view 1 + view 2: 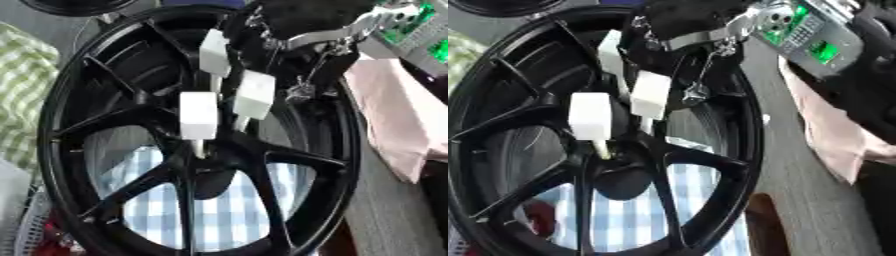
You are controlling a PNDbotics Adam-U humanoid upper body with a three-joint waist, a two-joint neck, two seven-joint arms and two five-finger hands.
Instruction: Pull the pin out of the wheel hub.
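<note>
Black wheel hub (328,165) fills most of the frame, tilted, glossy paint, slim spokes fanning from a round centre boss (213,181) at lower middle. Blue-and-white checked cloth (232,210) shows through the spoke gaps below; green checked cloth (22,95) at left edge; pale pink cloth (394,115) on the grey table (394,220) at right.

Three white blocks with thin pale stems stand out of the hub around the centre: upper pin (214,54), middle pin (255,95), lower pin (199,116). Blocks are matte, square-edged, smooth. All three stems still reach into the hub face.

Right hand (689,22) comes in from the upper right of the frame, black body with silver links and a green board behind it. It sits over the upper rim, just beside the upper and middle pins. Cannot tell how far its fingers are open or whether they hold anything.

Open room lies at lower left, between the spokes.
</note>
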